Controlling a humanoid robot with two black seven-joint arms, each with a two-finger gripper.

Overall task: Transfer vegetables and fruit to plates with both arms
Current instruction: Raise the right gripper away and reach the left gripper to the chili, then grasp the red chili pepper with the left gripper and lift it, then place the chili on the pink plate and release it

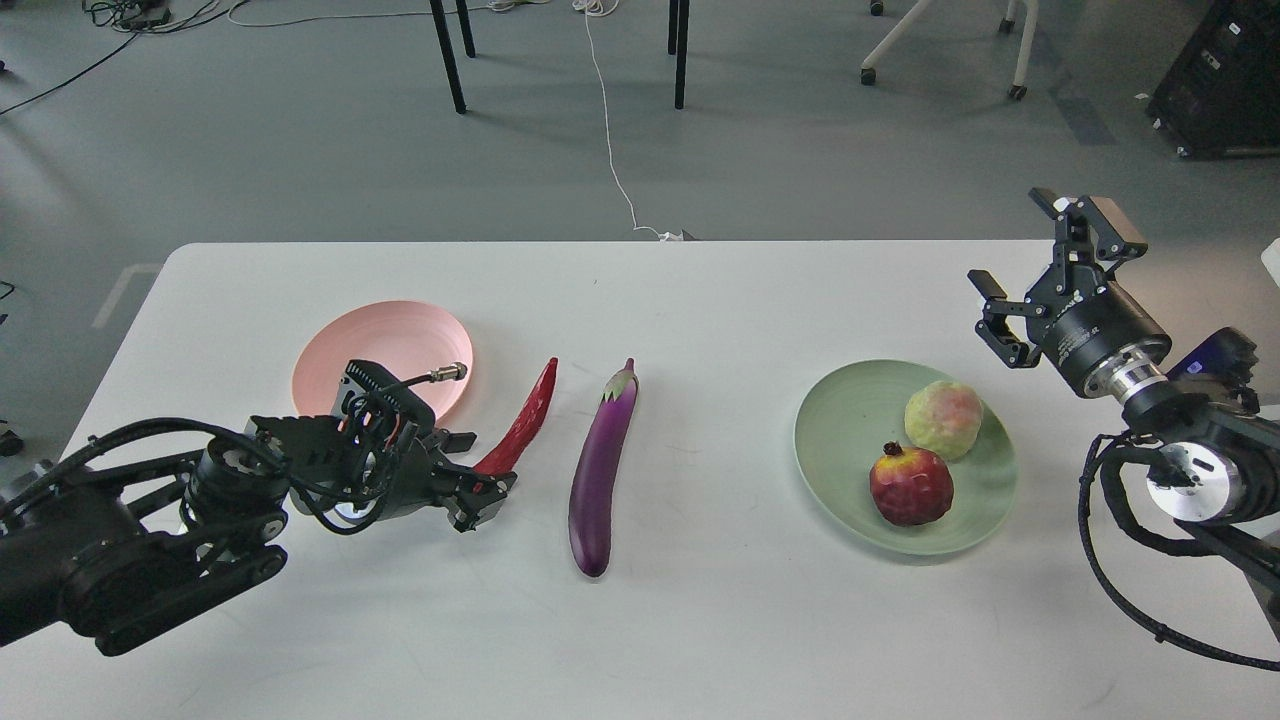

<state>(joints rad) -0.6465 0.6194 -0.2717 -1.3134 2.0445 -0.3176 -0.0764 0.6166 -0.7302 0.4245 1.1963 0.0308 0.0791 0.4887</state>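
The red chili pepper lies on the white table just right of the empty pink plate. The purple eggplant lies parallel to it, further right. My left gripper is low at the chili's near stem end, its jaws open with one finger on each side of that end. The green plate holds the pomegranate and the yellow-green fruit. My right gripper is open and empty, raised beyond the green plate at the table's right edge.
The table's far edge borders grey floor with chair legs and a white cable. Bare table lies between the eggplant and the green plate and along the near side.
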